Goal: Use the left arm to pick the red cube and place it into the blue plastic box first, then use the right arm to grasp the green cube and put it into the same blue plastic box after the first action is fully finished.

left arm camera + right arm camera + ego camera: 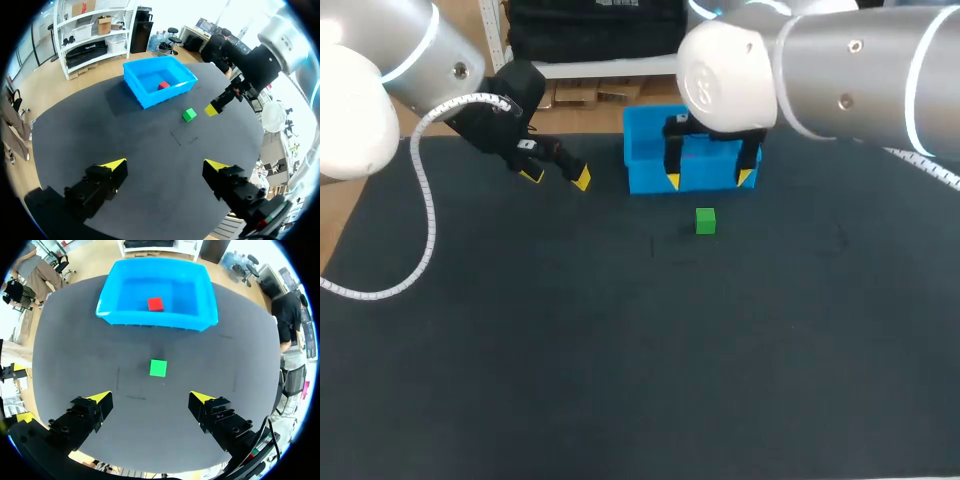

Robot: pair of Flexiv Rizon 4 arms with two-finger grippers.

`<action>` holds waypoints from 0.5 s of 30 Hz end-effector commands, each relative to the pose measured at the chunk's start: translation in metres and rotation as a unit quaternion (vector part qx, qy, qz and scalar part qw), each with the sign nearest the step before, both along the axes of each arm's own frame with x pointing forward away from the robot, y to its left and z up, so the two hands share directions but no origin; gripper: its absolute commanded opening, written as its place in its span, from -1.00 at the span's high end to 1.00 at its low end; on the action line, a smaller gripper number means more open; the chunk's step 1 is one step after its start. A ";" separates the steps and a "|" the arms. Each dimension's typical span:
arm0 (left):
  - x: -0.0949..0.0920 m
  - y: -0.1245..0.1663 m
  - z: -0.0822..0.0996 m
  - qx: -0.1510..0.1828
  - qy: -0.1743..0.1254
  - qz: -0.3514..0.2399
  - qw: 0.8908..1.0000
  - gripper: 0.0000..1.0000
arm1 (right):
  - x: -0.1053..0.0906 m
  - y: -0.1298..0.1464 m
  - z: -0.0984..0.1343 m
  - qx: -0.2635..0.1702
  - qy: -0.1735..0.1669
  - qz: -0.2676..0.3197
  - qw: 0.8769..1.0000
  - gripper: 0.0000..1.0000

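The red cube [155, 304] lies inside the blue plastic box [150, 320], on its floor toward the near wall, and it is the only thing in there. Both wrist views show it plainly (in the left wrist view it sits at [163, 85], near the box's right-hand wall). The green cube [158, 367] rests on the dark table [620, 380] just outside the box's near wall, apart from it and untouched.

The right gripper [151, 397] hangs over the mat with its fingers spread wide and nothing between them. The green cube lies ahead of it, roughly centred on the gap, and the box is beyond that. The left gripper [165, 165] is likewise released and empty. In the head view it sits off to the left of the box [645, 150], well apart from both cubes, with a white coiled cable [420, 200] looping down from its arm.

From the head view the right arm's wrist and black fingers cover most of the box's inside, so the red cube cannot be seen there. The green cube [705, 221] shows just below the right gripper [709, 179]. In the left wrist view only one yellow tip of the right gripper can be made out, just beside the green cube [189, 115].
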State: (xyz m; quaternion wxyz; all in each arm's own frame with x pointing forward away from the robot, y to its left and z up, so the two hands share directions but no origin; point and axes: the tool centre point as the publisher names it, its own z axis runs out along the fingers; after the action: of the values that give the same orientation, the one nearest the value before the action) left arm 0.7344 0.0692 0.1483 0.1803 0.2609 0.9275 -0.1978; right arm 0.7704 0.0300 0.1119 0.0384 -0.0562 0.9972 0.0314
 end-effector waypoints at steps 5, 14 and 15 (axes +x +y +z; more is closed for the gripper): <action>0.000 0.000 0.000 0.000 0.000 0.000 1.000 -1.00 | -0.004 0.003 -0.016 0.004 -0.003 0.000 1.000 -1.00; 0.000 0.000 0.000 0.000 0.000 0.000 1.000 -1.00 | -0.006 0.003 -0.029 0.004 0.002 0.005 1.000 -1.00; 0.000 0.000 0.000 0.000 0.000 0.000 1.000 -1.00 | -0.006 0.003 -0.030 0.004 0.003 0.006 1.000 -1.00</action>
State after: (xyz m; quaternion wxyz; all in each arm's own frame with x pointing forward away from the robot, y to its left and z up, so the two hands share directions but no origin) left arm 0.7344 0.0692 0.1483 0.1803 0.2609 0.9275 -0.1978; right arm 0.7642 0.0322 0.0851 0.0346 -0.0618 0.9968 0.0358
